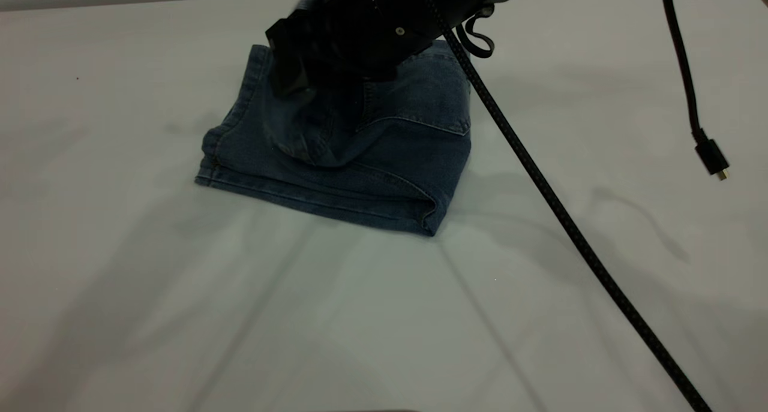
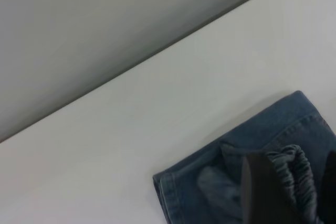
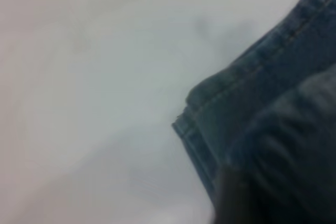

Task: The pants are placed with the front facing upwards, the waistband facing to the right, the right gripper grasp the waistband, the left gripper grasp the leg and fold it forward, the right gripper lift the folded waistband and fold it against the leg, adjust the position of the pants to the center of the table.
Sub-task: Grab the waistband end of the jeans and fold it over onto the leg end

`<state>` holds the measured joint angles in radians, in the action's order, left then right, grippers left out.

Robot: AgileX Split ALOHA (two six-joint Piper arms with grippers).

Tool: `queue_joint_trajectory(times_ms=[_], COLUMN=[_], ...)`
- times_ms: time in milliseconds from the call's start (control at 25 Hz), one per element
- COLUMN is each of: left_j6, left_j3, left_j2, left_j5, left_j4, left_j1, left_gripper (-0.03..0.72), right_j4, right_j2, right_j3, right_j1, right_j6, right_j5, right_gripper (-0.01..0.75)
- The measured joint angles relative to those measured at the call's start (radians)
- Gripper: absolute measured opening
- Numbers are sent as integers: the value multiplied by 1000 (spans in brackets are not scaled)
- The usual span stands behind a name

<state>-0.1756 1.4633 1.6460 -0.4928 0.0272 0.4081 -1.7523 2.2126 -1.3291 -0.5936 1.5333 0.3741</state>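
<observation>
Pants: the pants (image 1: 360, 160) lie folded into a compact blue denim bundle in the upper middle of the exterior view, on the white bench (image 1: 180, 292); the darker plain side with a curved pocket seam faces up, and stacked hems show along the lower left edge.

Waistband: the waistband (image 2: 296, 174), gathered and ruffled, shows in the lower right corner of the left wrist view, lying on top of the folded denim.

Right hand: the right hand (image 1: 294, 70) reaches down from the top edge of the exterior view, its arm slanting in from the upper right, its tip on the upper left part of the bundle. I cannot tell how its jaws stand.

Left hand: not seen in the exterior view; a dark wedge beside the waistband in its wrist view may be one jaw, and the hand is part open.

Cables: a braided black cable (image 1: 540, 184) crosses diagonally to the lower right corner; a thinner cable ending in a plug (image 1: 713, 159) hangs at the upper right.

Writing: no readable label.
</observation>
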Motion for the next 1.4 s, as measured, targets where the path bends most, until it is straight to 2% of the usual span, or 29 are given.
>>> queue_joint_trajectory(times_ms=[120,240,360,600,720,880,1040,1240,1320,1400], left_j6=[0,0,0,0,0,0,-32,-220,-320,-413], left_j3=[-1,-1,-1,-1,-2,-2,-2,-2,-2,-2], left_j2=[0,0,0,0,0,0,31,146,198,260], left_j5=[-19,-23,-37,-69,-79,-97,-196,-339,-362,-366], left_j4=[0,0,0,0,0,0,15,203,292,360], left_j1=[1,1,1,1,1,1,1,3,16,46], left_gripper=[260,260,260,260,260,260,260,260,260,260], right_j4=[56,195,396,811,928,972,1044,1084,1086,1088], right_j2=[-11,-44,-84,-141,-170,-183,-199,-290,-329,-367], right_j3=[-4,-4,-4,-4,-4,-4,-4,-4,-4,-4], right_j1=[3,6,26,120,154,164,195,372,451,497], right_j6=[-61,-174,-376,-736,-819,-834,-856,-917,-933,-936], right_j5=[-16,-21,5,146,187,196,205,207,219,246], right_gripper=[603,664,650,577,570,568,569,568,568,568])
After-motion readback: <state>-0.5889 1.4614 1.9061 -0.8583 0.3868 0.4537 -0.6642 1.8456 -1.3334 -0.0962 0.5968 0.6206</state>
